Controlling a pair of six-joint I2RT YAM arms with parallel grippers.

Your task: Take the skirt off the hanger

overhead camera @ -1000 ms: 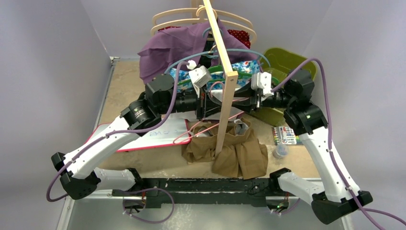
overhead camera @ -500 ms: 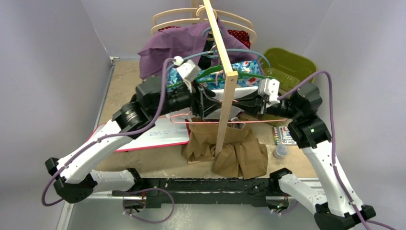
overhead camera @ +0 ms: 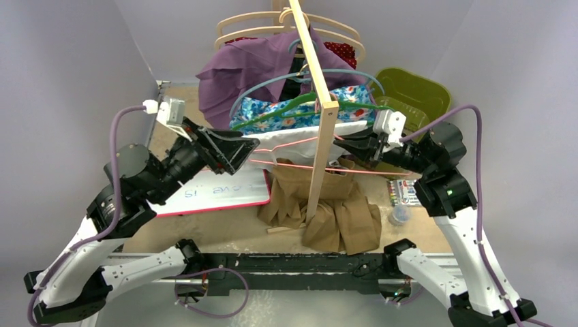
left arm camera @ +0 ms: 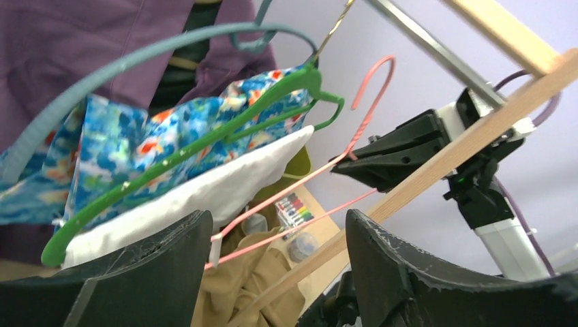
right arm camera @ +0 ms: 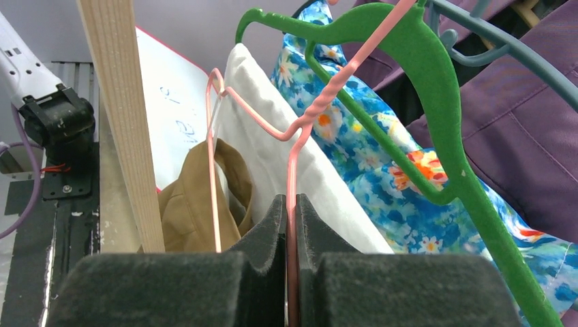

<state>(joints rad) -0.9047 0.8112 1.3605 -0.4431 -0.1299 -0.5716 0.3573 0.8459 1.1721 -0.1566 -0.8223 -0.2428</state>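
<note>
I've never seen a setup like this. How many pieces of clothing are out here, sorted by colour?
Purple garment: 1
Blue flowered garment: 1
White garment: 1
Tan skirt: 1
Red dotted garment, mostly hidden: 1
Total: 5

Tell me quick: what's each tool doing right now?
Left tool: open, holding nothing.
Right tool: shut on the thin pink wire hanger.
</note>
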